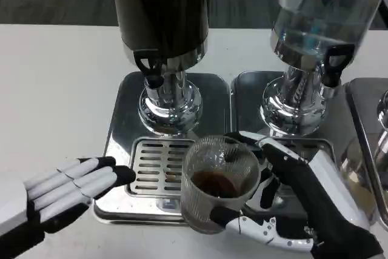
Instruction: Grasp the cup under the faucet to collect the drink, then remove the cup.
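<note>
Over the front edge of the drip tray point(121, 168), we hold the cup point(219, 189) tight in our right hand point(297, 204) because brown drink is already inside, while our left hand point(73, 187) waits flat, holding nothing, above the bench point(54, 101).

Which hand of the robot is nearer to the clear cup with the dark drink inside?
Right. The right hand grips the cup from its right side, fingers wrapped around it. The left hand lies flat to the cup's left, apart from it.
</note>
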`<act>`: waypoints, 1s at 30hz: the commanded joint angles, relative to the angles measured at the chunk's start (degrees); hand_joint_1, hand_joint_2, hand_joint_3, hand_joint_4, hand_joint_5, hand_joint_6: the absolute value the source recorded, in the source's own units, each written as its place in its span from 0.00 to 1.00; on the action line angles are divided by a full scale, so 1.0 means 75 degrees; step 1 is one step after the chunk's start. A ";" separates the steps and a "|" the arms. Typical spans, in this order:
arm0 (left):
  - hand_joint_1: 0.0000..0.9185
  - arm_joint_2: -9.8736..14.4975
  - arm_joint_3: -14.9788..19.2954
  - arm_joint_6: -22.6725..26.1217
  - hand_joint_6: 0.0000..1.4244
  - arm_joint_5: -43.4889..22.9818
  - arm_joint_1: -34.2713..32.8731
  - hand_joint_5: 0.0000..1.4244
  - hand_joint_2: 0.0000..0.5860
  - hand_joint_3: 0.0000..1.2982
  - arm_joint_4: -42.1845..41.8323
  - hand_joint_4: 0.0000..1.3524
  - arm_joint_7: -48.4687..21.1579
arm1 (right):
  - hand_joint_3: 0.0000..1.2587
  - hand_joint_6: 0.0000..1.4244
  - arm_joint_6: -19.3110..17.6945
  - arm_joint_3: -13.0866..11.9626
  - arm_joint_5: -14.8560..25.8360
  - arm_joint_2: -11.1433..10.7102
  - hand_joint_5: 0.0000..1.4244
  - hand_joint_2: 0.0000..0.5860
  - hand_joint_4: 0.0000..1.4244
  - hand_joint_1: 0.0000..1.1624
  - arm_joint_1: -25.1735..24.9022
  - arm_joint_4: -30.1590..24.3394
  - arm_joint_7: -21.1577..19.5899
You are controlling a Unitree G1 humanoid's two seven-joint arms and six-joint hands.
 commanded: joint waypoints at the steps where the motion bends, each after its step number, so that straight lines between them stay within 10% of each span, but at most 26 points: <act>1: 0.00 0.0140 -0.0061 -0.0006 0.03 -0.0010 0.0132 0.00 0.18 0.00 -0.0183 0.00 0.0156 | 0.35 0.66 -0.0206 -0.0088 0.0270 0.0051 0.51 0.49 0.39 0.58 -0.0036 -0.0294 -0.0048; 30: 0.00 0.0171 -0.0052 0.0069 0.03 0.0006 0.0277 0.00 0.18 0.00 -0.0303 0.00 0.0264 | 0.36 0.68 -0.0186 -0.0117 0.0358 0.0016 0.52 0.51 0.40 0.57 -0.0004 -0.0391 0.0088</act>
